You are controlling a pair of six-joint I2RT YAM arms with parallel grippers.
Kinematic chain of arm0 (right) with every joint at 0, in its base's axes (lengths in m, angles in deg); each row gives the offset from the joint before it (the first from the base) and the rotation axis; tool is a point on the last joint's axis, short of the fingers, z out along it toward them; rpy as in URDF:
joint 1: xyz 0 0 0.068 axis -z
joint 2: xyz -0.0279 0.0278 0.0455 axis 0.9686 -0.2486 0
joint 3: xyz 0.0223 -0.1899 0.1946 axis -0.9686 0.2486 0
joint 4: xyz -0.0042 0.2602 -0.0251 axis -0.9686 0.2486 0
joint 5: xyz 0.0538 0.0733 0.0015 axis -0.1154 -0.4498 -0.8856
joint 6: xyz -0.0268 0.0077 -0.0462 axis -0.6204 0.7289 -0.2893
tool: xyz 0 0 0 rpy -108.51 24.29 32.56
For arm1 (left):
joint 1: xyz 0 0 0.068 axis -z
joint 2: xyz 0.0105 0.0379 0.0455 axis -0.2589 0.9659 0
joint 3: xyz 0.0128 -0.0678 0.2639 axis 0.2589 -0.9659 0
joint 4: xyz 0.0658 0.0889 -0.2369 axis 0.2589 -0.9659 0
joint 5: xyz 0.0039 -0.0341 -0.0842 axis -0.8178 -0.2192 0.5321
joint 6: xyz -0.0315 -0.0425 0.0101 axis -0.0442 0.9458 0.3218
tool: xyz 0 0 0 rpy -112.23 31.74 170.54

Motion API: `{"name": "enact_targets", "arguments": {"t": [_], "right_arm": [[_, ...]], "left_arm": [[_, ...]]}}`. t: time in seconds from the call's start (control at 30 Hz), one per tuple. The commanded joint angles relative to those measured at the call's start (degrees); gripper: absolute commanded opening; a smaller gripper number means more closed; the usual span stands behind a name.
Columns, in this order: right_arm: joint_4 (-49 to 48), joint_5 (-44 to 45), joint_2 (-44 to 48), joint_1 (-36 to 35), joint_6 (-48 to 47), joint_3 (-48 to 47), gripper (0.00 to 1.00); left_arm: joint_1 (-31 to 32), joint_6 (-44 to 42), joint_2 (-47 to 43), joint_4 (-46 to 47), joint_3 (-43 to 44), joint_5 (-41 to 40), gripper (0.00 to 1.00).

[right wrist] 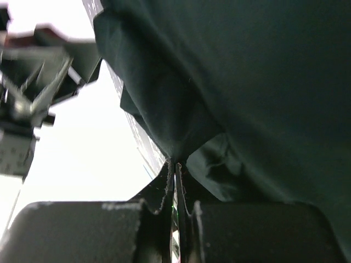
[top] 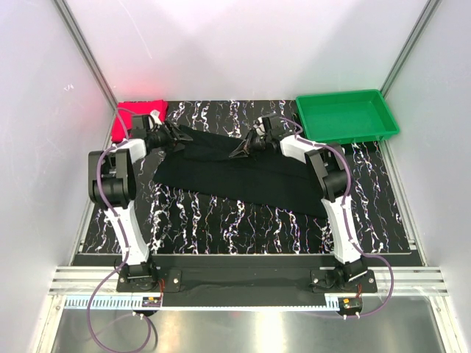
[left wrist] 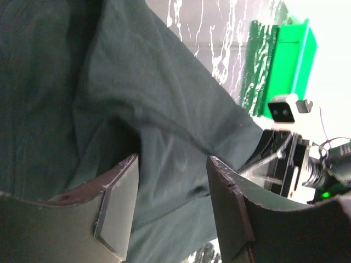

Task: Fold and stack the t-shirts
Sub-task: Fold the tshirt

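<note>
The black t-shirt [top: 243, 175] lies spread and rumpled across the middle of the marbled mat [top: 221, 220]. My right gripper [top: 241, 151] is at its back edge, shut on a pinch of black cloth [right wrist: 247, 82]; the right wrist view has the fabric drawn to a point between the closed fingertips [right wrist: 176, 164]. My left gripper [top: 179, 140] is at the shirt's back left corner. Its jaws [left wrist: 173, 170] stand open, with loose cloth [left wrist: 137, 82] lying between and behind the fingers [left wrist: 118, 203]. The red t-shirt [top: 136, 118] lies folded at the back left corner, behind the left arm.
A green plastic tray [top: 346, 116] stands at the back right, also in the left wrist view [left wrist: 274, 60]. White walls and metal rails enclose the mat on three sides. The right arm's wrist camera [left wrist: 285, 108] sits close to my left gripper.
</note>
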State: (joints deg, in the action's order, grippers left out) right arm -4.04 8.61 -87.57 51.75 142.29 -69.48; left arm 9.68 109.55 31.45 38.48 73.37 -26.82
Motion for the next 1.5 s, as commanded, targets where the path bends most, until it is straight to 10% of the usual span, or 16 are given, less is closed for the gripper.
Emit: {"name": "enact_targets", "arguments": {"t": [0.0,0.9,1.3,1.47], "right_arm": [[-1.00,-1.45,-2.06,1.53,1.16,-4.63,0.05],[-1.00,-2.94,-4.44,2.85,2.30,-7.18,0.05],[-0.91,-4.96,-1.55,2.85,1.69,-4.29,0.05],[-0.12,-5.75,1.36,2.85,1.08,-0.87,0.05]], "left_arm": [[-0.30,-5.92,-9.11,-1.35,-3.12,-5.50,0.56],[2.77,-10.32,0.18,-5.40,0.64,0.64,0.59],[1.63,-8.91,-6.14,-8.90,-1.11,-0.85,0.04],[0.14,-9.08,-8.60,-13.12,-0.85,-0.06,0.00]]}}
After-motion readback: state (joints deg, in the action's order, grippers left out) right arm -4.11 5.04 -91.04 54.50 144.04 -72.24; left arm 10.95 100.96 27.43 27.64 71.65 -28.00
